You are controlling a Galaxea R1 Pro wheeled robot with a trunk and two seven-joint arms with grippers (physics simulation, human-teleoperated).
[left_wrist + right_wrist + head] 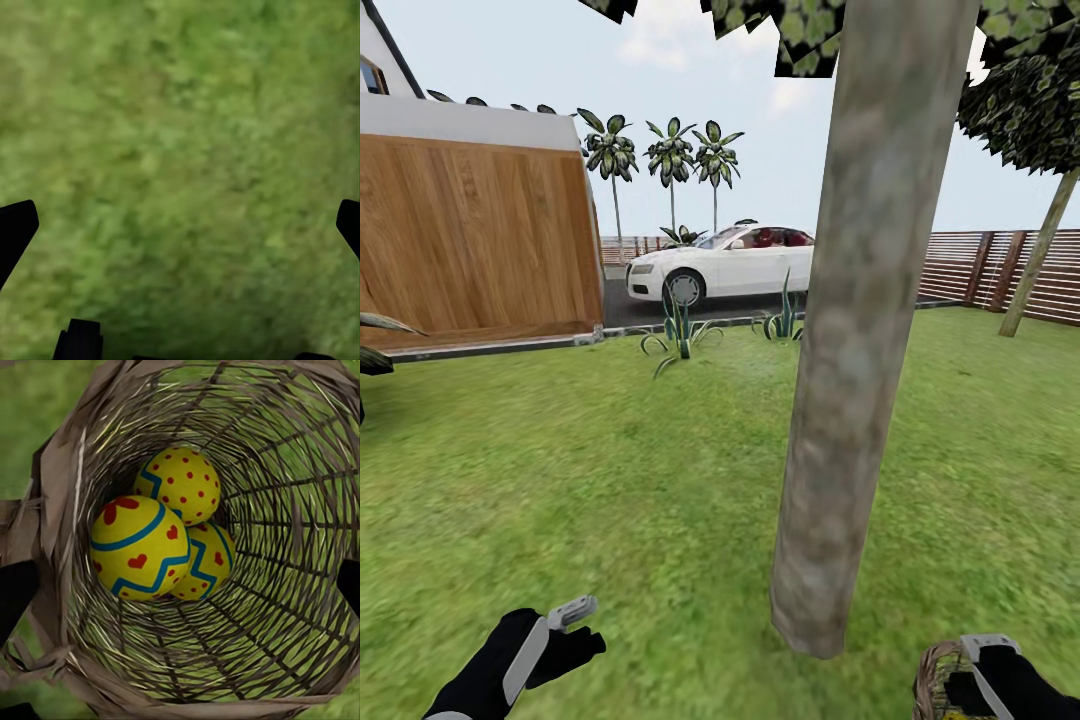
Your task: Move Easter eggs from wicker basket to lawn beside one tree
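Spreading across the whole foreground: wide flat green lawn, bounded by a brown slatted wooden fence, a large wood-panelled wall below a white house, and a dark driveway carrying a white car. Thick straight mottled grey-brown tree trunk, rooted in grass just ahead of the robot (canopy of dark leaves overhead). Three thin palms beyond the car.

Round brown woven wicker basket, at the trunk's foot, directly under the right gripper; its black fingertips stand wide apart, flanking the basket mouth, gripping nothing. Left gripper: fingers likewise spread wide, empty, hovering over bare grass, well apart from the basket.

Three small yellow painted eggs, bunched together at the basket bottom, touching one another.
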